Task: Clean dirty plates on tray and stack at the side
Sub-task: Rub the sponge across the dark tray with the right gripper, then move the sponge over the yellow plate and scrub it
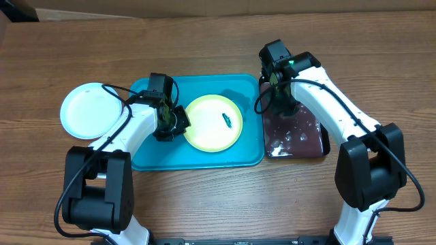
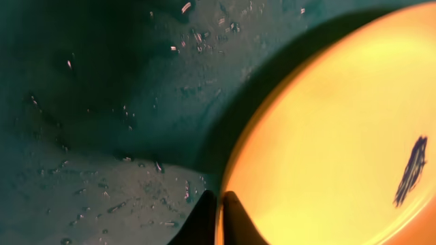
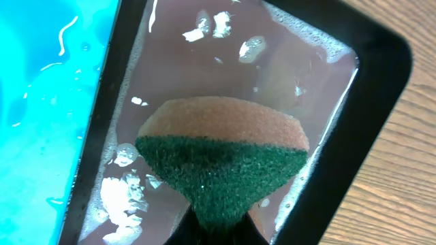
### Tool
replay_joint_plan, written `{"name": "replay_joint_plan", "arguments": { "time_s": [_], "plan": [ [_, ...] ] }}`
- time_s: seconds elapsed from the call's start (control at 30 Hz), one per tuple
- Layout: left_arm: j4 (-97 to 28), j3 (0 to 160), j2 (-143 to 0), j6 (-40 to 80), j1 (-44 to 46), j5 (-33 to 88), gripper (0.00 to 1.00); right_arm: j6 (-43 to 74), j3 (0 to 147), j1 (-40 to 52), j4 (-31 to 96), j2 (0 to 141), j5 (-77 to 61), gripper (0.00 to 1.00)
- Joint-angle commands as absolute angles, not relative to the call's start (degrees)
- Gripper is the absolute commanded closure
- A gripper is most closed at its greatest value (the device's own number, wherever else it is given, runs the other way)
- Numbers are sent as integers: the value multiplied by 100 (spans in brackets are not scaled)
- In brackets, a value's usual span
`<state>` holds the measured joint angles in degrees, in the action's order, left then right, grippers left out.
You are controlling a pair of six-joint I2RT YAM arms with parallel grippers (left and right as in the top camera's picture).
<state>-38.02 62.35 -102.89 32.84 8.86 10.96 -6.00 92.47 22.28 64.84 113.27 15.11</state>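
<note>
Currently: scrub step, yellow-green plate (image 1: 213, 123) on tray (image 1: 204, 158).
Tools: left tool (image 2: 219, 221) nips plate rim; right tool (image 3: 216, 230) grips sponge (image 3: 221, 163) over black tray (image 3: 381, 47) beside tray; next, probably, sponge onto smear (image 1: 228, 120).

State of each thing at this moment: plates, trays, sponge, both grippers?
turquoise tray: wet, holding one plate.
yellow-green plate: in the tray, dark smear on it.
white plate: on the table left of the tray, looks clean.
black tray: filled with dark sudsy liquid.
sponge: held over the black tray.
left gripper: shut on the yellow-green plate's rim.
right gripper: shut on the sponge.
</note>
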Motion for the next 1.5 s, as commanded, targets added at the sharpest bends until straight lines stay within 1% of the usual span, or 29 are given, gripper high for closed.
{"name": "replay_joint_plan", "arguments": {
  "time_s": [0.0,0.1,0.2,0.27,0.3,0.33,0.37,0.43,0.47,0.53,0.73,0.87,0.93,1.07,1.3,1.37,1.47],
  "plan": [
    [-3833,6134,-10377,3330,899,1057,95,-628,9247,2252,6388,11198,1715,96],
    [-3879,6047,-10377,3542,928,1055,96,-657,9124,2252,6149,11198,1715,96],
    [-3907,5990,-10377,3815,941,1061,94,-1225,9129,2255,5986,11196,1813,96],
    [-3892,5986,-10377,3924,939,1109,88,-1295,9268,2255,6016,11187,2233,96],
    [-3863,5986,-10377,3924,932,1177,82,-1293,9365,2263,6075,11185,2405,96],
    [-3824,5986,-10377,3924,930,1205,79,-1291,9476,2276,6160,11185,2477,96],
    [-3802,5986,-10377,3924,930,1234,80,-1282,9647,2281,6300,11185,2427,96],
    [-3791,5986,-10377,3924,930,1330,88,-1201,9826,2281,6431,11185,2239,96],
    [-3793,5986,-10377,3922,930,1402,93,-1201,9898,2281,6501,11185,2075,96],
    [-3809,5986,-10377,3920,930,1514,95,-1199,10007,2281,6619,11185,1575,96],
    [-3809,5986,-10377,3806,945,1509,96,-1155,10134,2281,6508,11185,-1092,96],
    [-3813,5986,-10377,3811,945,1509,96,-755,10134,2333,6173,11187,-2150,96],
    [-3813,5986,-10377,3811,945,1509,96,-545,10134,2432,5983,11187,-2324,96],
    [-3815,5986,-10377,3809,947,1509,96,-423,10134,2779,5784,11198,-1964,96],
    [-3820,5986,-10377,3809,947,1509,96,-425,10132,3677,5765,11410,261,96],
    [-3817,5986,-10377,3809,947,1509,96,-425,10132,3872,5752,11520,773,96],
    [-3817,5986,-10377,3809,945,1507,96,-425,10132,4064,5704,11703,1173,96]
  ]
}}
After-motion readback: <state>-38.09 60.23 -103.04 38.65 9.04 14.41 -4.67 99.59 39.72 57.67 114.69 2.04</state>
